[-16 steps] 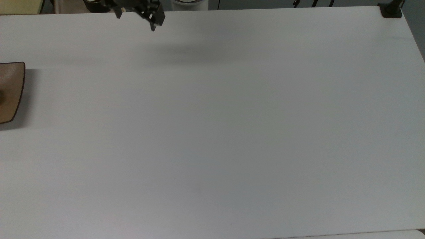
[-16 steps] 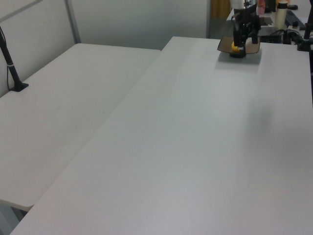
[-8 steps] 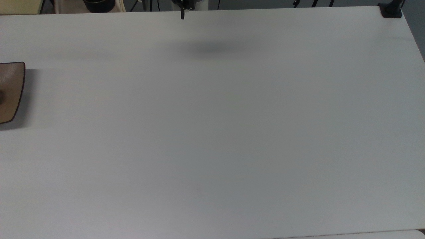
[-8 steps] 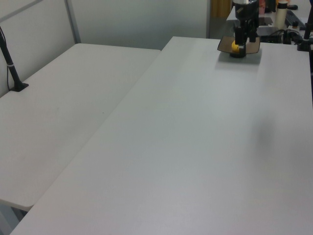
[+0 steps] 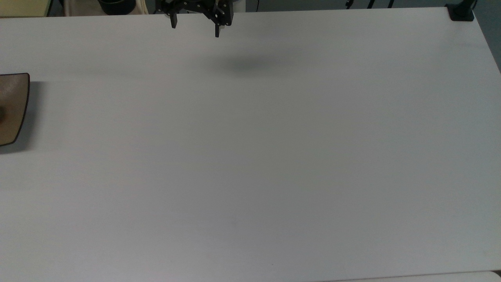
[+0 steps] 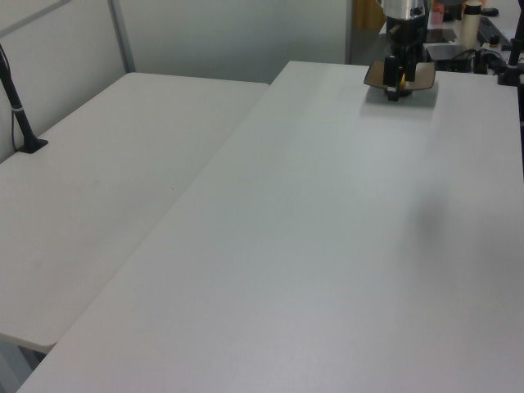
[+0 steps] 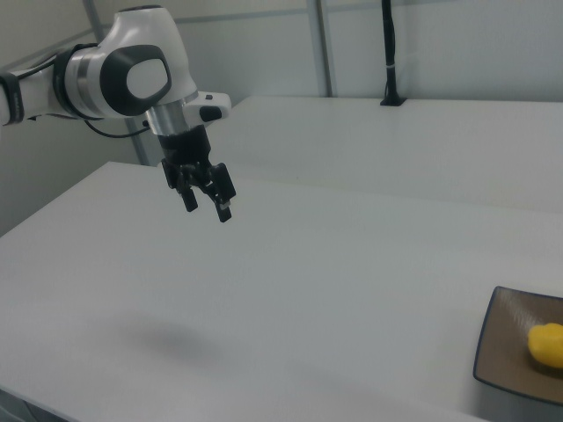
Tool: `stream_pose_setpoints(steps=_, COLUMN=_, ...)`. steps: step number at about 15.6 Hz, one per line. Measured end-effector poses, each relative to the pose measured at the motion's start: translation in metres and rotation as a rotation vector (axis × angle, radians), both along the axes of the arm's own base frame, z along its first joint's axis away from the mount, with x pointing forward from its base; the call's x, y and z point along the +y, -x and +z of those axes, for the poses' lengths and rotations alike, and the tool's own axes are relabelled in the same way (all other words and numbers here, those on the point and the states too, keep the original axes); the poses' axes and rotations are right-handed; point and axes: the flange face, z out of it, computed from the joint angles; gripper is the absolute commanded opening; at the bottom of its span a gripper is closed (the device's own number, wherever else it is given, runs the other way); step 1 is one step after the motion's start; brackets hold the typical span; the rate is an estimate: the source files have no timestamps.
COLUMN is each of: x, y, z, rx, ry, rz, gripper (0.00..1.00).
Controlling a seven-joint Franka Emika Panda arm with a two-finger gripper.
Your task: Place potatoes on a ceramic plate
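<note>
The yellow potato lies on the brown ceramic plate at the right view's lower right. The plate sits cut off at the top view's left edge; the potato is out of frame there. My gripper hangs open above the white table, far from the plate, with nothing between its fingers. In the top view the gripper is at the far table edge with its fingers spread wide. In the left view the gripper stands in front of the plate and hides nearly all of the potato.
A broad white table stretches to all sides, and a second white table adjoins it. A black clamped post stands at one corner. A bottle and cables crowd the far end past the plate.
The gripper has swung rightward along the top view's far edge and turned at the wrist, so both fingers now show spread apart. The potato and plate have not moved.
</note>
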Motion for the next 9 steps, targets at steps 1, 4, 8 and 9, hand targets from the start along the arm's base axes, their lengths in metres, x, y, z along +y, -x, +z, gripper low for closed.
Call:
stream_pose_setpoints(steps=1, x=0.0002, y=-0.0004, z=-0.0004, rx=-0.004, ry=-0.013, rz=-0.004, gripper=1.0)
stream_pose_setpoints(steps=4, x=-0.0039, y=-0.0006, z=0.0006, rx=-0.007, ry=-0.054, rz=-0.027, gripper=1.0)
stream_pose_setpoints(steps=8, x=-0.0089, y=-0.0003, z=0.002, rx=-0.009, ry=-0.067, rz=-0.04, gripper=1.0)
stream_pose_setpoints(steps=9, x=-0.0088, y=-0.0003, z=0.002, rx=-0.009, ry=-0.068, rz=-0.04, gripper=1.0)
